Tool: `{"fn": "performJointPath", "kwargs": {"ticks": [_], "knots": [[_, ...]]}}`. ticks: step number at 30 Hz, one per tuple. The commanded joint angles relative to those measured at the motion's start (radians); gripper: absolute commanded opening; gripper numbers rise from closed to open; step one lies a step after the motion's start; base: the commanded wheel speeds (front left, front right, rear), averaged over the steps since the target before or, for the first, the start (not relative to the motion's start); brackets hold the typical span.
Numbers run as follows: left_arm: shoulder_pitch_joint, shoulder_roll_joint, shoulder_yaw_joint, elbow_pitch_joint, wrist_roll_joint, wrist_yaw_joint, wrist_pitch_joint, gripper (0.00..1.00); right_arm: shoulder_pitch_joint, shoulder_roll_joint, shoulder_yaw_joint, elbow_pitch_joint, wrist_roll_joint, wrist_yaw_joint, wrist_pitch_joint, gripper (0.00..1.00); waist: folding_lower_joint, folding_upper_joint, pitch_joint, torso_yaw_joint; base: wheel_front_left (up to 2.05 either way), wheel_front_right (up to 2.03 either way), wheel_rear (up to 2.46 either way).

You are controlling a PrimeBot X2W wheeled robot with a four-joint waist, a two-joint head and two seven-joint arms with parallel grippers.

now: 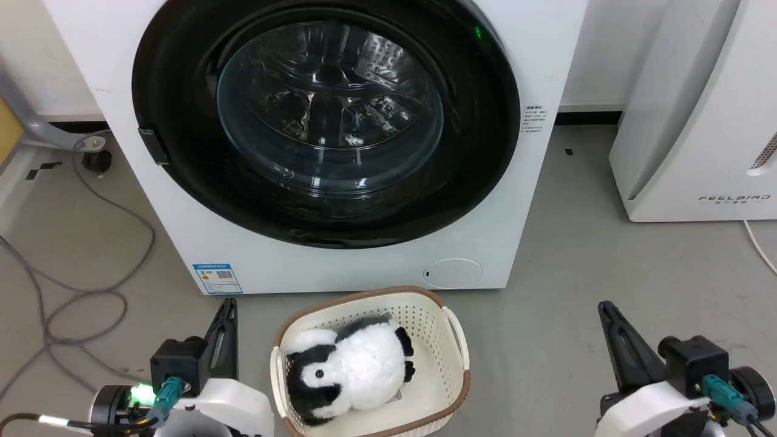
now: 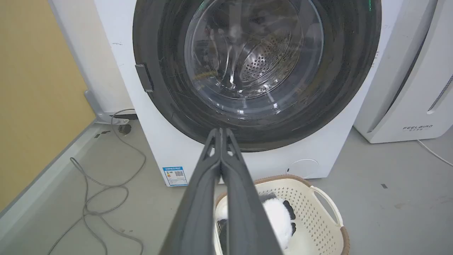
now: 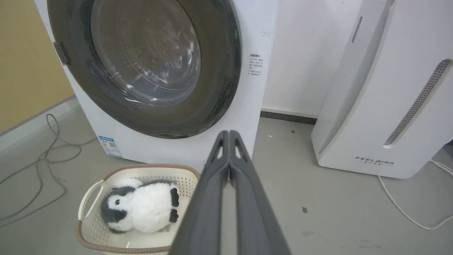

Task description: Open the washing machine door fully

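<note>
Left claw (image 1: 229, 303) and right claw (image 1: 604, 306) long, dark, tapered; white shells (image 1: 237, 403), teal plugs (image 1: 719, 388), green lamp (image 1: 141, 394)

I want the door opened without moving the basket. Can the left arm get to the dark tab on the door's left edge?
Probably yes: left gripper sits shut below the tab, with the basket off to its side.

In front of me the grey floor (image 1: 576, 255) bears the white washing machine (image 1: 182, 237), a cream basket (image 1: 456, 346) just before it, a white appliance (image 1: 698, 121) to my right with a white cord (image 1: 759, 246), and loose grey cables (image 1: 150, 238) to my left.
</note>
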Motion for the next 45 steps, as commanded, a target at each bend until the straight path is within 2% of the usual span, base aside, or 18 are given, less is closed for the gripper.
{"fn": "performJointPath", "kwargs": {"ticks": [1, 26, 27, 45], "knots": [[-0.004, -0.001, -0.002, -0.008, 0.009, -0.002, 0.009, 0.00, -0.017, 0.001, 0.003, -0.004, -0.007, 0.001, 0.007, 0.00, 0.0000, -0.0001, 0.000, 0.001, 0.00, 0.00, 0.00], [-0.004, -0.003, -0.005, -0.015, 0.014, -0.006, 0.026, 0.00, -0.022, 0.001, 0.006, -0.005, -0.009, 0.001, 0.024, 0.00, 0.0000, -0.0001, 0.000, 0.004, 0.00, 0.00, 0.00], [0.000, -0.003, -0.003, -0.009, 0.011, -0.001, 0.026, 1.00, -0.008, 0.000, 0.006, -0.001, -0.001, 0.000, 0.023, 1.00, 0.0000, -0.0001, 0.000, 0.004, 0.00, 0.00, 0.00], [-0.006, -0.003, -0.019, -0.010, -0.002, 0.023, -0.006, 1.00, -0.011, 0.000, -0.012, -0.017, 0.051, 0.000, -0.009, 1.00, 0.0000, -0.0001, 0.004, 0.006, 0.00, 0.00, 0.00]]}}
